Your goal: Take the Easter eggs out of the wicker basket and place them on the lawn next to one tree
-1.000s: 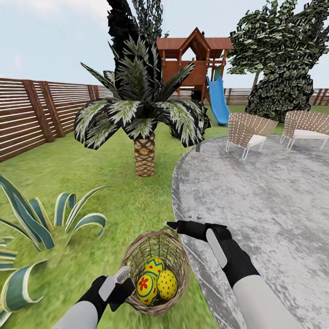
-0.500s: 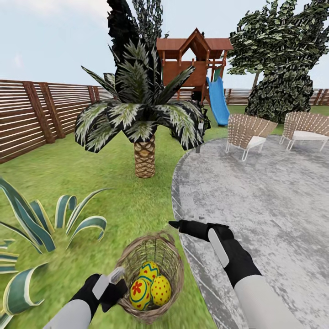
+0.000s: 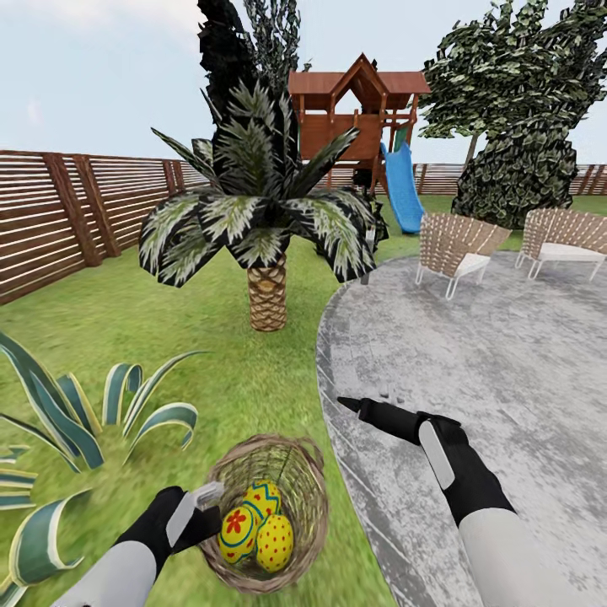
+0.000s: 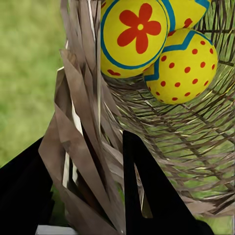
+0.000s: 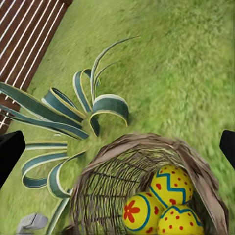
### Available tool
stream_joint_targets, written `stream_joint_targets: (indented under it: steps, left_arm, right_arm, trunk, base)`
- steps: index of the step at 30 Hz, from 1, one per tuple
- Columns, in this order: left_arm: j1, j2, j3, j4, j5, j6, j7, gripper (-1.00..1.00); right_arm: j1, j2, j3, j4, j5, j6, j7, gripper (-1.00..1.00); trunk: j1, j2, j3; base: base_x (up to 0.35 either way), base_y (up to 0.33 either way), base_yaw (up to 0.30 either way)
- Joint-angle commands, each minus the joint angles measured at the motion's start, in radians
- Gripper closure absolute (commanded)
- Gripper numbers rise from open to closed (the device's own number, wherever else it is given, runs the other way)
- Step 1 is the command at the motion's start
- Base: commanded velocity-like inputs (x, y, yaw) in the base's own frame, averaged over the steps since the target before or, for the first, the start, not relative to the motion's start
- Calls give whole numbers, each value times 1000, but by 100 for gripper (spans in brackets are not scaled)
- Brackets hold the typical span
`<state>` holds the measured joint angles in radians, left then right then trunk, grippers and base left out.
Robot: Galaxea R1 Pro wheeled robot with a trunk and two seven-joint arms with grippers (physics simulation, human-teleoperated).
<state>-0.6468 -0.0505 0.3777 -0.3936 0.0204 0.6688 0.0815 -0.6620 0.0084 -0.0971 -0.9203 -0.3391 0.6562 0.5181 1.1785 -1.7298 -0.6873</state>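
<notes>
Left end effector [image 3: 205, 499]: its two fingers straddle the wall of the wicker basket [image 3: 295, 459], one finger [image 4: 147, 191] inside and one outside, pinching the woven rim. All three Easter eggs [image 3: 253, 527] lie in the basket directly ahead of this end effector, packed against one another just beyond the inner finger. The basket rests on the lawn [image 3: 152, 329] close to the edge of the grey patio [image 3: 472, 354].

Right end effector [image 3: 347, 404]: spread wide, holding nothing, poised above and to the far side of the basket, with the eggs below its open fingers in the right wrist view.

Risks, as judged:
- The grip is on thin, frayed wicker. A pull or lift by the left arm could tilt the basket and roll the eggs out uncontrolled, possibly onto the patio.
- The eggs are smooth, rounded and nested. A descent off centre would likely squeeze one sideways or wedge a finger between two.
- The right fingers may catch the rim on entry, dragging the basket against the left hold.
- The small palm [image 3: 266, 295] stands well ahead of both end effectors; a carried egg could slip in transit.
</notes>
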Motion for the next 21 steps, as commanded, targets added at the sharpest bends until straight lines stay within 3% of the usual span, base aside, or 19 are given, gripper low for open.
stream_joint_targets:
  steps: [1, 4, 8, 10, 13, 14, 18, 21]
  left_arm:
    - [0, -1, -12, -4, 7, 3, 4, 100]
    - [0, 0, -41, -10, 5, -4, 2, 100]
    - [-1, 4, -143, -26, 2, -3, -3, 100]
    - [0, 21, -152, -28, 3, -1, -10, 100]
    - [-1, 32, -155, -29, 3, 3, -98, 100]
    - [-1, 43, -155, -32, 3, 9, -141, 100]
    - [-1, 89, -154, -65, 11, 77, -220, 100]
    - [-1, 121, -153, -70, 13, 106, -347, 100]
  right_arm:
    - [-1, 2, -4, 0, -3, 7, 0, -100]
    - [-1, 5, -3, 0, 5, 5, -7, -100]
    - [-1, 12, 0, -1, 13, 4, -10, -100]
    - [-1, 13, 1, 0, 14, 3, -12, -100]
    - [-1, 15, 2, 0, 14, 3, -15, -100]
    - [-1, 15, 1, 0, 13, 3, -15, -100]
    - [-1, 16, 0, 0, 6, 4, -15, -100]
    - [-1, 15, -5, 0, 0, 6, -15, -100]
  trunk:
    - [-4, 7, 2]
    - [-16, 28, 12]
    - [-31, 56, 24]
    - [-39, 70, 30]
    - [-50, 91, 40]
    - [-54, 98, 43]
    - [-69, 126, 55]
    - [-81, 147, 65]
  base:
    - [0, 0, 0]
    - [0, 0, 0]
    - [0, 0, 0]
    - [0, 0, 0]
    - [0, 0, 0]
    - [0, 0, 0]
    - [0, 0, 0]
    - [0, 0, 0]
